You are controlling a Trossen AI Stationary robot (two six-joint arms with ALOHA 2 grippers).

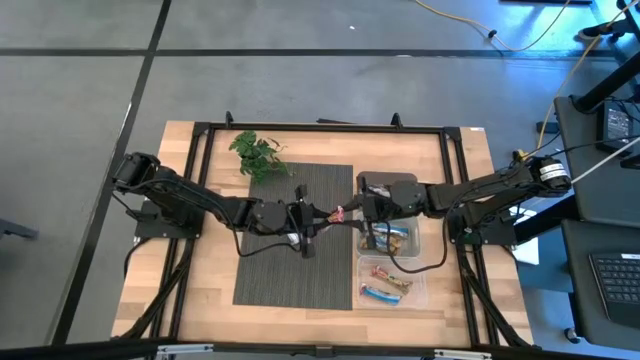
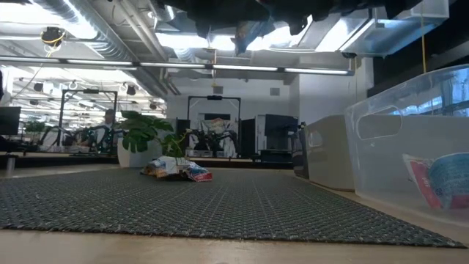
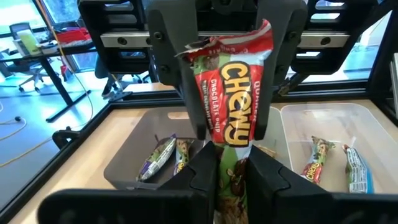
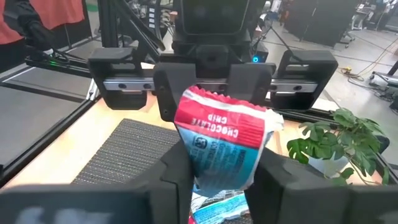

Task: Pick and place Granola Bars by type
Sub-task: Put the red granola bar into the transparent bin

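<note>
One granola bar (image 1: 337, 213), in a red, green and blue-white wrapper, hangs in the air between my two grippers above the dark mat (image 1: 290, 270). My left gripper (image 1: 318, 216) is shut on one end of it and my right gripper (image 1: 354, 212) is shut on the other. The bar shows large in the left wrist view (image 3: 233, 106) and in the right wrist view (image 4: 224, 149). A small pile of other bars (image 2: 176, 170) lies on the mat. Sorted bars lie in three bins: a purple one and another in the grey bin, more in the middle clear bin, red and blue ones (image 3: 314, 165) in the near clear bin. My left gripper pinches the bar's green end (image 3: 233, 177) between its two fingers, coming level from the table's left. The bar runs on straight from the fingers and is lifted clear of the mat. My right gripper pinches the bar's blue-white part (image 4: 217, 177) between its two fingers, coming level from the table's right. The bar's red crimped end (image 4: 217, 106) reaches toward the left gripper. The bar is clear of the mat.
A grey bin and two clear bins stand at the mat's right edge, the grey one farthest. A green plant sprig (image 1: 258, 153) stands at the mat's far left corner. A black frame rail (image 1: 330, 127) runs round the table.
</note>
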